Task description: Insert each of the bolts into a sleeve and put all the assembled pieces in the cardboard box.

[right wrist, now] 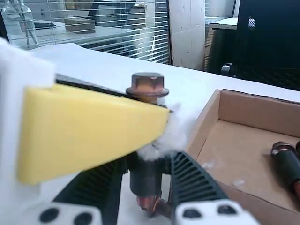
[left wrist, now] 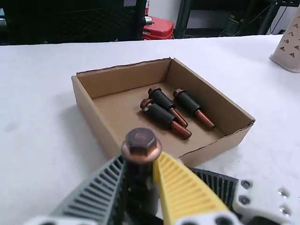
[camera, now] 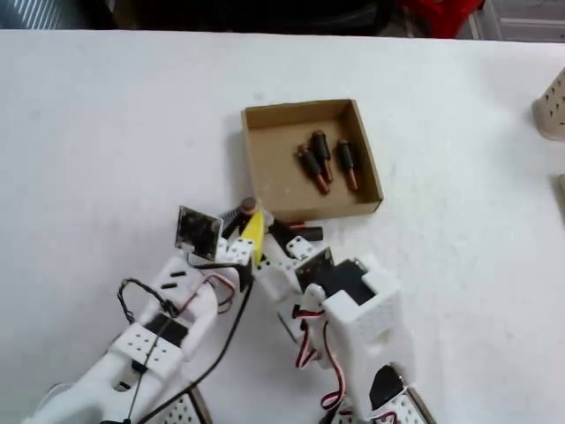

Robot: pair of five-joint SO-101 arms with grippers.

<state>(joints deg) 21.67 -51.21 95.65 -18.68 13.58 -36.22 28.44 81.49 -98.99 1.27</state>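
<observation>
Three bolts (camera: 322, 163) in black sleeves lie inside the cardboard box (camera: 300, 110) on the white table (camera: 106, 124). One more bolt (left wrist: 141, 144) stands upright just beside the box, at the corner near the arms. The left gripper (left wrist: 140, 161) squeezes it just under its head with a grey and a yellow finger. The right gripper (right wrist: 146, 168) is clamped on the black sleeve (right wrist: 145, 180) lower down.
</observation>
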